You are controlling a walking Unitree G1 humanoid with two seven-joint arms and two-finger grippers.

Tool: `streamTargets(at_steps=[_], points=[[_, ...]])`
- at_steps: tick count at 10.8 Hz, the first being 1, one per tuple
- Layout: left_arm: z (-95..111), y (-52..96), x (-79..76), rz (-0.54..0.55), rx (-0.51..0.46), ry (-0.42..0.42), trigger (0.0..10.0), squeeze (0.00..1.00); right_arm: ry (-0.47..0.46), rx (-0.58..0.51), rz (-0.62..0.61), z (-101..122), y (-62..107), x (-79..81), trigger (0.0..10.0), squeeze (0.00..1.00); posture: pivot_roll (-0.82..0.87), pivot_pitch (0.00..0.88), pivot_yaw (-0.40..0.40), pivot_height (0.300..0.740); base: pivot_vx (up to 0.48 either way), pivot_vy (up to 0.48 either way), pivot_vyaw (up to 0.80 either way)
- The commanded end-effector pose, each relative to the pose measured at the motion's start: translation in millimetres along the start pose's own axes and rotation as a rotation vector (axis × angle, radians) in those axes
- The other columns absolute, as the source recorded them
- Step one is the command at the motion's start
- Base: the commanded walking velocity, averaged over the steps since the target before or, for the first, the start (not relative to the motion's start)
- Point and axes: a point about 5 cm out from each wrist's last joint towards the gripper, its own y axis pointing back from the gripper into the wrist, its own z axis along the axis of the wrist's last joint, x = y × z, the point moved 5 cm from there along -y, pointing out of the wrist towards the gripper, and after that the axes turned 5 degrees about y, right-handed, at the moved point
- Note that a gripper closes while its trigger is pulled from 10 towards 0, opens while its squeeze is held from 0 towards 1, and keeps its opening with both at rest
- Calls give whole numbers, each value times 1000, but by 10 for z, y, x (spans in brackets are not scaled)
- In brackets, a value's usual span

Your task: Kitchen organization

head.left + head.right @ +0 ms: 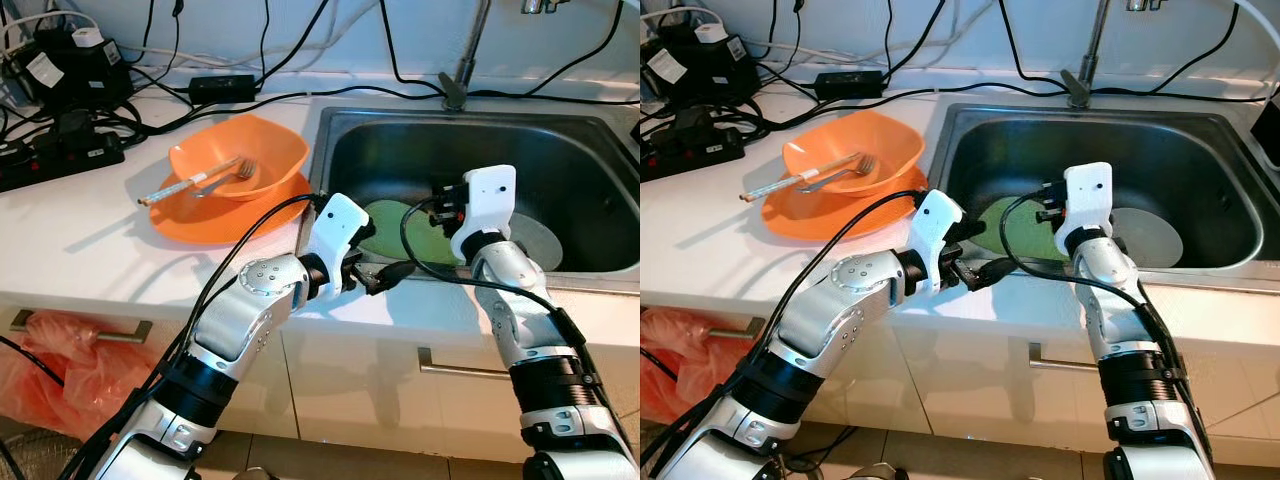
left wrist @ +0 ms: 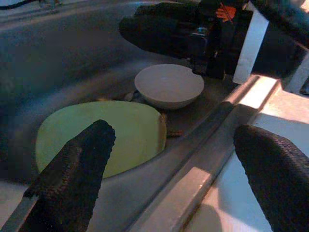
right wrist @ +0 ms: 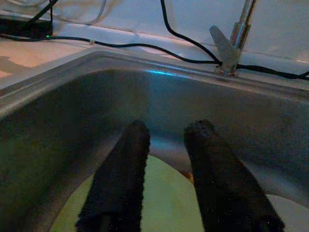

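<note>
Over the sink [image 1: 590,135], both tools hover empty: left tool [image 1: 385,275] wide, right tool [image 3: 169,179] narrow; descending carelessly could chip the green plate [image 2: 104,135].

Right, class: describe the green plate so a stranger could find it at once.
Look into the stainless steel sink set in the white counter. The flat, pale green plate lies on its floor beside a white bowl; it alone is green and flat.
</note>
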Motion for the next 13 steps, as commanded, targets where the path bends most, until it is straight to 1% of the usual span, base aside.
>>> streamTargets(at_steps=[1,2,3,4,5,6,7,8,9,10,11,12,13], points=[[16,10,28,22,2,-34,10000,1000,5,-26,-3,73,-22,-8,10000,1000,62,48,42,740,0,0,0],[68,36,142,101,-10,-95,10000,1000,-19,-54,20,141,-20,24,10000,1000,62,49,41,740,0,0,0],[141,61,211,149,-39,-116,10000,1000,-69,-80,36,234,-17,54,10000,1000,62,49,41,740,0,0,0],[248,107,308,219,-92,-168,10000,1000,-97,-105,74,328,-3,125,10000,1000,62,49,40,740,0,0,0],[340,161,383,297,-160,-185,10000,1000,-114,-112,95,370,10,170,10000,1000,65,49,42,740,0,0,0],[497,320,532,456,-278,-280,10000,1000,-149,-121,114,414,30,213,10000,1000,64,48,43,740,0,0,0],[577,496,636,561,-336,-346,10000,1000,-163,-132,132,452,59,249,10000,1000,64,48,43,740,0,0,0],[615,647,678,635,-375,-408,10000,1000,-170,-142,143,490,88,275,10000,1000,64,48,43,740,0,0,0],[610,748,706,686,-385,-460,10000,1000,-172,-142,146,497,101,280,10000,1000,67,47,43,740,0,0,0],[526,1013,857,835,-370,-532,10000,1000,-183,-130,143,464,118,266,10000,1000,71,47,41,740,0,0,0],[475,1104,931,884,-361,-560,10000,1000,-189,-124,145,457,126,266,10000,1000,74,47,41,740,0,0,0],[405,1207,1041,934,-343,-575,10000,1000,-195,-119,152,458,135,271,10000,1000,74,47,41,740,0,0,0],[383,1241,1079,950,-335,-573,10000,1000,-196,-117,153,458,139,273,10000,1000,74,47,41,740,0,0,0]])
